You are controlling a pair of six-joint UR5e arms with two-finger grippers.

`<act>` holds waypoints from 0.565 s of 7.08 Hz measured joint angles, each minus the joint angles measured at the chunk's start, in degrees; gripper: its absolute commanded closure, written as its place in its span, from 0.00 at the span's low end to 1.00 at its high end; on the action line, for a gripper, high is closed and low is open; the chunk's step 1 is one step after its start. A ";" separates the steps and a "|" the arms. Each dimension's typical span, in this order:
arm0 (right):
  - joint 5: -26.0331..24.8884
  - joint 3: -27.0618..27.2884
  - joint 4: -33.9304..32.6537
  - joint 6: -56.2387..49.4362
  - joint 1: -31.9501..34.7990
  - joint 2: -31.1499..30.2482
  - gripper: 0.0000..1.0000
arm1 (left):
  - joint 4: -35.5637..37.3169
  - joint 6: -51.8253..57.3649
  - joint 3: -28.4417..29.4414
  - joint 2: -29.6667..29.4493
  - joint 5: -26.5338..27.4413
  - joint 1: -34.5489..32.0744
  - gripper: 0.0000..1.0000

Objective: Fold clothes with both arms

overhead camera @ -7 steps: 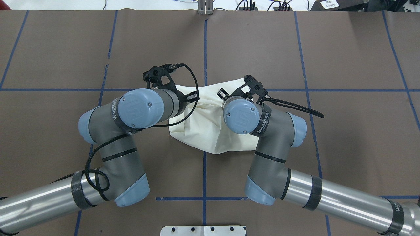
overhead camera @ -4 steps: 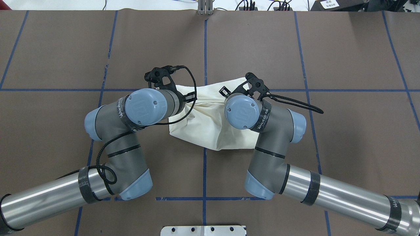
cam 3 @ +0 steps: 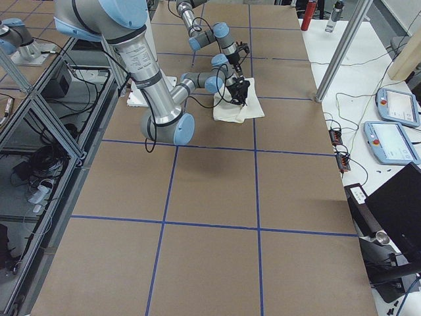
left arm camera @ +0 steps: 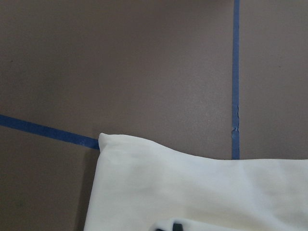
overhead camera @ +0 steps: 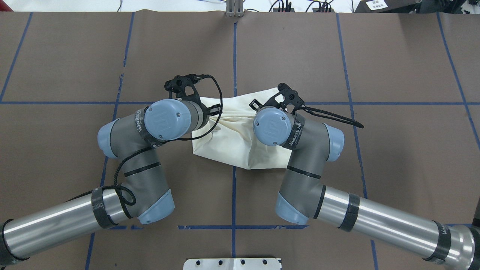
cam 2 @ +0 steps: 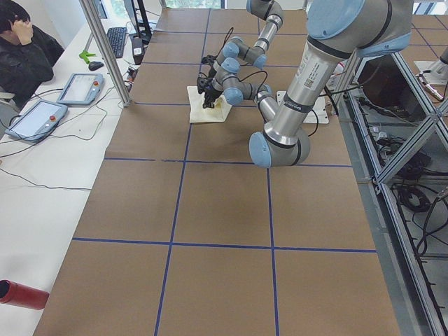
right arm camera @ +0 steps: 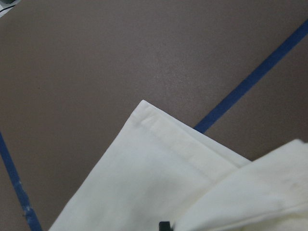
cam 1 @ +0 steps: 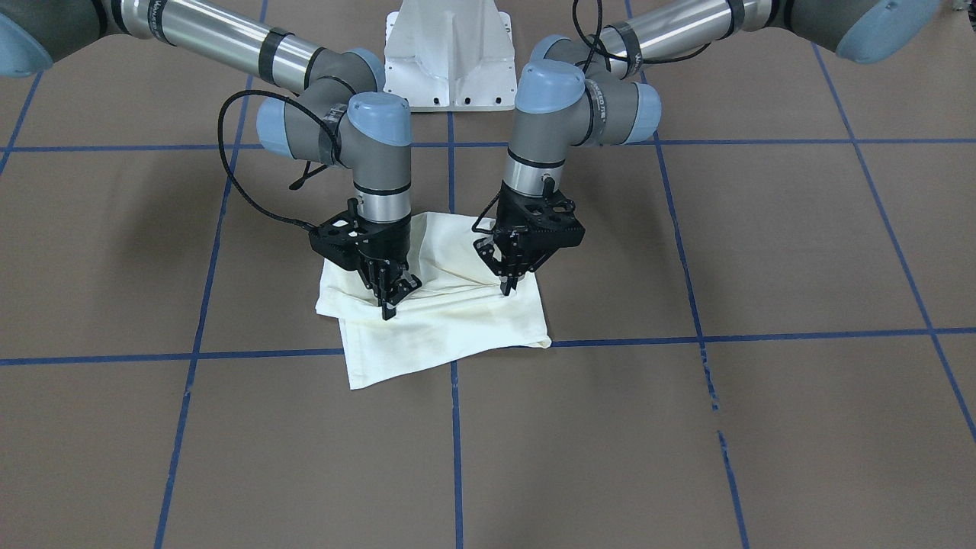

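The cream-white shirt [cam 1: 450,328] lies folded in a small bundle at the table's middle, plain side up, with no print showing. It also shows in the overhead view [overhead camera: 232,138]. My left gripper [cam 1: 506,287] points down onto a raised fold near the shirt's edge, and its fingers look shut on the cloth. My right gripper [cam 1: 390,303] stands at the other end of that fold, also shut on cloth. In the overhead view both grippers show past the wrists. The left wrist view shows a shirt corner [left arm camera: 192,192]. The right wrist view shows a hemmed corner [right arm camera: 144,183].
Brown table cover with a grid of blue tape lines [cam 1: 457,427]. The white pedestal base [cam 1: 450,53] stands at the robot's side. A seated operator [cam 2: 24,42], tablets [cam 2: 80,87] and a red bottle [cam 2: 21,294] are along the far side bench.
Both arms have lowered toward the table. The shirt's edge nearest the base has drawn in, so the bundle looks shorter.
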 measured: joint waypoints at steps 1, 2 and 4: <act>-0.08 -0.17 0.01 -3.45 0.06 0.29 0.00 | -0.98 1.53 -0.08 -0.02 -0.21 -0.21 0.00; 0.02 -0.03 0.09 -6.82 0.24 0.45 0.00 | -2.04 4.32 -0.27 -0.03 -1.60 -1.02 0.00; 2.03 1.37 3.43 -13.03 0.44 -0.08 0.00 | -2.86 10.93 -1.33 0.66 -8.75 -4.99 0.00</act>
